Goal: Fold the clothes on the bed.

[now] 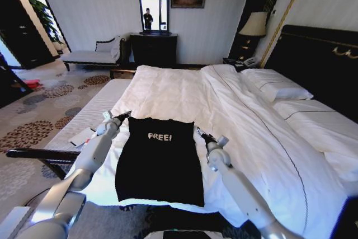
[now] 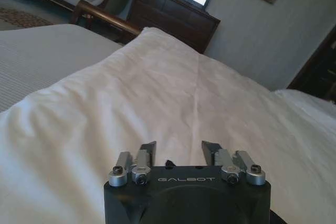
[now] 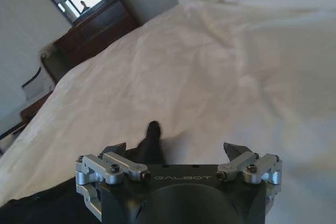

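Observation:
The clothes, a black T-shirt (image 1: 159, 163) with white "FREE!" on the chest, lie flat as a narrow rectangle on the near edge of the bed (image 1: 184, 90). My left gripper (image 1: 126, 115) stands open just beside the shirt's upper left corner, and in the left wrist view (image 2: 178, 145) its fingers hover over white duvet. My right gripper (image 1: 199, 132) is open at the shirt's upper right edge. The right wrist view shows this gripper (image 3: 175, 147) with a raised black point of the shirt (image 3: 152, 136) between its spread fingers.
White pillows (image 1: 279, 89) lie against the dark headboard (image 1: 319, 60) on the right. A lamp (image 1: 254, 25) stands beyond them. A dark dresser with mirror (image 1: 154, 46) and a pale chaise bench (image 1: 92, 55) are by the far wall. Patterned carpet (image 1: 39, 116) lies to the left.

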### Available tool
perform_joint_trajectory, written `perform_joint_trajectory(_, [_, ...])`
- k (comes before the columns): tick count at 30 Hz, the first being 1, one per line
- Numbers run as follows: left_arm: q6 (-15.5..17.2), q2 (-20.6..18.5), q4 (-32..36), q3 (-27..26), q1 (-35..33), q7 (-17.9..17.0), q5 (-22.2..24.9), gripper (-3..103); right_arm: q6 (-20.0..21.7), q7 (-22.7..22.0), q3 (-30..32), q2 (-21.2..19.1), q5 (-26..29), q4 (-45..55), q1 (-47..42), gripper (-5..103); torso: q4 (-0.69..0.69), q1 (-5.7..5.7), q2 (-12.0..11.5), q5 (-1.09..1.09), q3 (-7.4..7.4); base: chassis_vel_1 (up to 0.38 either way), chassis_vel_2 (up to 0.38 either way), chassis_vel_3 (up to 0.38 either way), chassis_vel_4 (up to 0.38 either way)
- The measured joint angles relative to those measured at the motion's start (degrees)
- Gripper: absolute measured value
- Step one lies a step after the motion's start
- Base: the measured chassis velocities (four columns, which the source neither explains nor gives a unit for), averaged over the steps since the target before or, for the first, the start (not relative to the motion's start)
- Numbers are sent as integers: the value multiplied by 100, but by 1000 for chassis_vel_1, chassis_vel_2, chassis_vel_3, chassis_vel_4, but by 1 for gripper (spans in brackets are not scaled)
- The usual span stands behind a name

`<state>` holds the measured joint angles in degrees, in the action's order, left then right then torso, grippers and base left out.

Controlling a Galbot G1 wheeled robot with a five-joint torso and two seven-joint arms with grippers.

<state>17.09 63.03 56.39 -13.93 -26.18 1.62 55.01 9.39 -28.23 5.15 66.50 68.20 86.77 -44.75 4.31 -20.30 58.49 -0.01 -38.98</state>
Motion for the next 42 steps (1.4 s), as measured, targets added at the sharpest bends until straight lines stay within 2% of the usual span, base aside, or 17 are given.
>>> perform_joint_trajectory(3, [33,-28,296,-203,-152,-80,184,64,1,137,-139,78,110,-374,354,100,-1,0,0,-1,0,0,0,0,0])
perform_joint_trajectory(5, [95,-102,789,-435,-327,-186,534,69,-94,395,-229,144,98,-663,576,100,1,-1,0,2,0,0,0,0,0])
perform_joint_trajectory(6, [95,-102,789,-435,-327,-186,534,69,-94,395,-229,144,98,-663,576,100,1,-1,0,2,0,0,0,0,0])
perform_joint_trajectory(10, [192,-343,2009,-790,-694,-480,1253,90,-205,775,-372,197,78,-1015,811,100,2,0,0,2,0,0,0,0,0])
perform_joint_trajectory(11, [192,-343,2009,-790,-694,-480,1253,90,-205,775,-372,197,78,-1015,811,100,2,0,0,2,0,0,0,0,0])
perform_joint_trajectory(13, [216,-445,2496,-889,-825,-589,1478,98,-217,820,-444,259,71,-1171,898,100,2,1,1,2,1,0,0,0,0])
perform_joint_trajectory(23, [306,-655,3297,-1079,-981,-832,1897,100,-247,1005,-684,369,-73,-1525,1008,100,2,0,1,2,0,0,0,0,0])
perform_joint_trajectory(24, [313,-667,3334,-1090,-1006,-840,1904,100,-256,1046,-697,379,-101,-1570,1011,103,2,1,1,2,0,0,0,0,0])
perform_joint_trajectory(28, [331,-680,3408,-1117,-1102,-850,1898,100,-264,1117,-714,383,-122,-1641,1034,90,1,0,1,1,0,0,0,0,0])
perform_joint_trajectory(29, [337,-679,3412,-1122,-1126,-853,1885,100,-265,1132,-718,377,-122,-1649,1039,90,1,0,1,1,0,0,0,0,0])
perform_joint_trajectory(32, [347,-649,3401,-1125,-1165,-856,1812,100,-265,1177,-722,354,-121,-1666,1045,73,2,1,1,1,0,0,0,0,0])
perform_joint_trajectory(34, [349,-636,3389,-1125,-1171,-858,1793,100,-265,1191,-722,349,-125,-1675,1047,73,2,1,1,1,0,0,0,0,0])
perform_joint_trajectory(37, [352,-619,3347,-1125,-1193,-867,1733,100,-267,1257,-722,321,-185,-1693,1049,57,2,0,1,1,0,0,0,0,0])
perform_joint_trajectory(39, [352,-619,3334,-1125,-1199,-877,1718,100,-274,1287,-724,301,-220,-1692,1047,57,2,0,1,1,0,0,0,0,0])
perform_joint_trajectory(40, [353,-622,3325,-1127,-1204,-909,1714,100,-279,1320,-734,277,-262,-1689,1037,46,1,0,1,1,0,0,0,0,0])
perform_joint_trajectory(41, [361,-624,3325,-1135,-1206,-946,1720,100,-277,1349,-748,250,-313,-1680,1022,46,1,0,1,1,0,0,0,0,0])
perform_joint_trajectory(42, [374,-629,3333,-1150,-1206,-975,1734,100,-267,1383,-765,218,-377,-1674,1009,40,1,0,1,1,0,0,0,0,0])
